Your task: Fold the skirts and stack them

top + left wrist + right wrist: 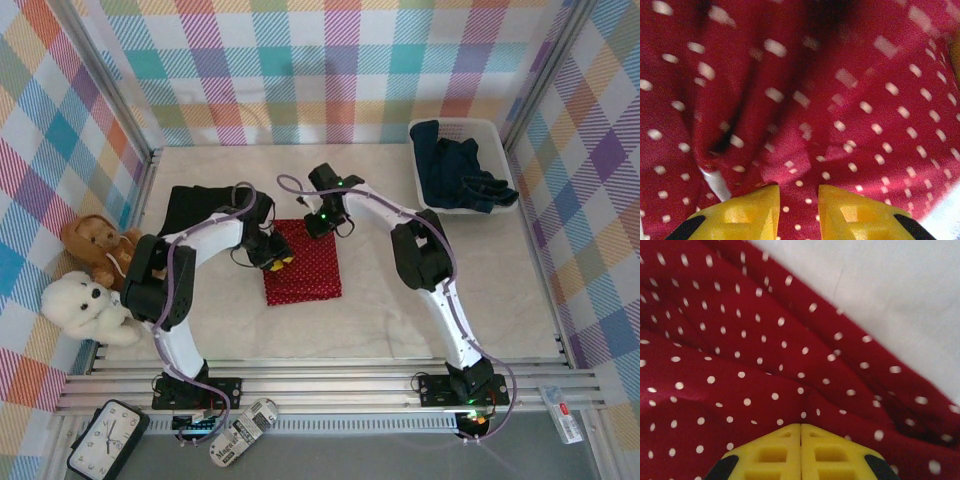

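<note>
The red skirt with tiny white dots (303, 268) lies as a folded rectangle in the middle of the table. My left gripper (274, 260) is at its left edge near the top. In the left wrist view its yellow fingertips (799, 187) stand a little apart, with rumpled red cloth (840, 115) filling the gap. My right gripper (322, 222) is at the skirt's far edge. Its fingers (801, 425) are pressed together, and creases in the red cloth (740, 365) run to their tips. A black skirt (195, 208) lies at the back left. Dark blue denim skirts (458, 170) sit in the basket.
The white mesh basket (500, 135) stands at the back right. A brown teddy bear (95, 243) and a white one (85, 305) sit at the left edge. Bare table (450, 300) lies in front and to the right of the red skirt. Plaid walls enclose three sides.
</note>
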Robot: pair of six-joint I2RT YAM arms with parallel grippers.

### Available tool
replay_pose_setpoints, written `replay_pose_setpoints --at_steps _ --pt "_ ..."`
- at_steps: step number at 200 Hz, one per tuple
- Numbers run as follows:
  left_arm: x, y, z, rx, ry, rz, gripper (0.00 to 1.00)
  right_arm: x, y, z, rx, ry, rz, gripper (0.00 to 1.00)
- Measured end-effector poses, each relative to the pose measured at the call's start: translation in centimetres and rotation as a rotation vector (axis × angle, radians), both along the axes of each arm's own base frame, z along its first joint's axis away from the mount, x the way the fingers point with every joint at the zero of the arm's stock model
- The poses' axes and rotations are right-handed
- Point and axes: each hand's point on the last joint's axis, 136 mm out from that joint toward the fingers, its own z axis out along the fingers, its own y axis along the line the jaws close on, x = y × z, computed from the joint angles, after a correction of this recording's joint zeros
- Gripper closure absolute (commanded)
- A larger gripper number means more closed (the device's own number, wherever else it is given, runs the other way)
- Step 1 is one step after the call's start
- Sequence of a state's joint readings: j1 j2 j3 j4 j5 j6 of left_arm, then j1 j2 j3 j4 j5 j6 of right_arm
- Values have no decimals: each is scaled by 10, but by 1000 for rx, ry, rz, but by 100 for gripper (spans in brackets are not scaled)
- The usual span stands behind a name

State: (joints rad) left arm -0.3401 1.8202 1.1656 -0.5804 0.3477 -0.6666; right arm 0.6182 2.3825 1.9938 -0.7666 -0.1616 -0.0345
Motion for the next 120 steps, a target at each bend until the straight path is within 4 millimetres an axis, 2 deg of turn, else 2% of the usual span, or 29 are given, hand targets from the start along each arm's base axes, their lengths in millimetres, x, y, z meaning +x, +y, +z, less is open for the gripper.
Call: replay_pose_setpoints --at_steps 10,22,35,62,75,88,96,120 --pt "-2 5 -8 30 13 -24 71 -11 -7 -6 -12 42 -21 93" --pt "1 7 -6 46 -2 -56 71 -23 -18 -5 -23 70 -51 93" --pt "9 7 -2 68 -37 -106 70 -50 -39 -7 -44 146 -100 89" --pt "25 2 4 80 -94 -214 63 -117 -63 -2 -3 326 -257 69" --pt "31 0 11 79 -123 -252 58 -141 -68 4 25 355 -339 62" --pt "35 -1 20 72 -156 -271 55 -148 -73 15 66 333 -410 56" --pt "36 -1 26 69 -169 -273 54 -145 -73 23 97 304 -435 54" --pt "32 7 47 40 -215 -235 45 -111 -72 45 206 182 -445 50"
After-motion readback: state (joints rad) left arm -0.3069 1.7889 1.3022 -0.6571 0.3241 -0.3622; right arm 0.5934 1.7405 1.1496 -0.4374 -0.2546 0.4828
